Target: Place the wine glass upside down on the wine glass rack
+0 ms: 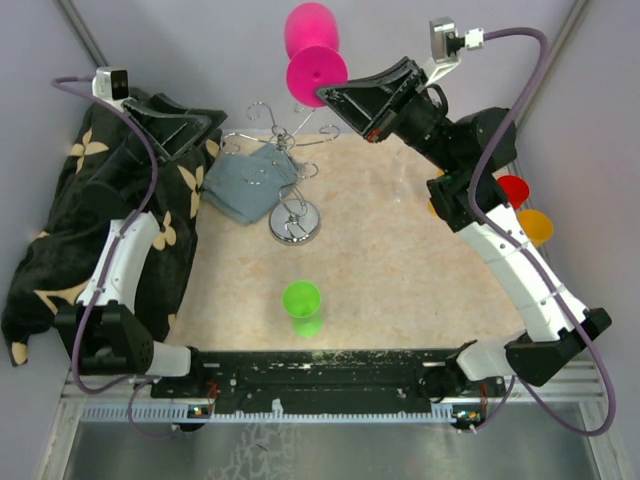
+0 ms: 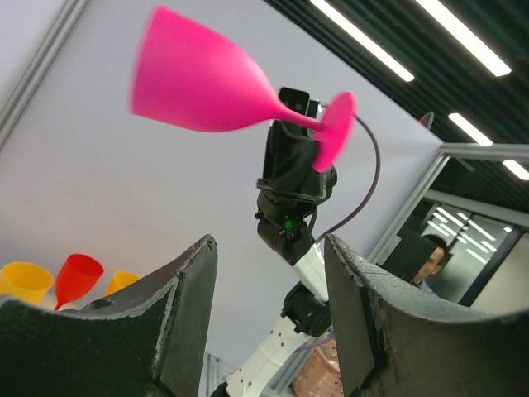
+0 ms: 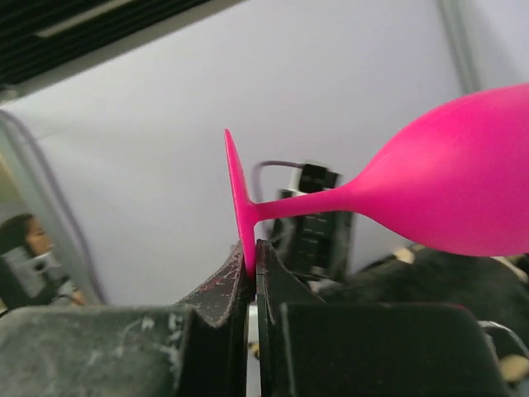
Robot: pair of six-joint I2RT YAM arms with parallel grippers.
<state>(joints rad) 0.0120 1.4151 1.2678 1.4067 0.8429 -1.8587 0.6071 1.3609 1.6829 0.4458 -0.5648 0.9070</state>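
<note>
While clamped nearly closed on the thin edge of the foot, carried the pink wine glass (image 1: pixel 312 50) high in the right gripper (image 1: pixel 327 97), above the far edge of the table (image 1: pixel 400 260). Lay roughly sideways in that grip: stem about level, bowl pointing away from the fingers, foot disc turned toward the overhead camera. Hung beyond and above the wine glass rack (image 1: pixel 290 195), clear of all its curled loop arms. Stood upright, that rack, near the far middle of the table on a round shiny base, with a folded grey cloth (image 1: pixel 240 190) just beside or partly under it; could not tell which.

Gaped partway at the left gripper (image 1: pixel 205 125), holding nothing, with fingers tilted up toward the glass and well apart from it, over a black floral cloth (image 1: pixel 60 240) heaped along the table's left side. Framed, between those spread fingers in the left wrist view, the glass and the right arm against a pale wall.

Noted a green glass (image 1: pixel 301 300) standing on the near middle of the table, well apart from the rack. Noted also a red cup (image 1: pixel 513 188) and yellow cups (image 1: pixel 535 225) clustered at the right edge, partly hidden by the right arm.
</note>
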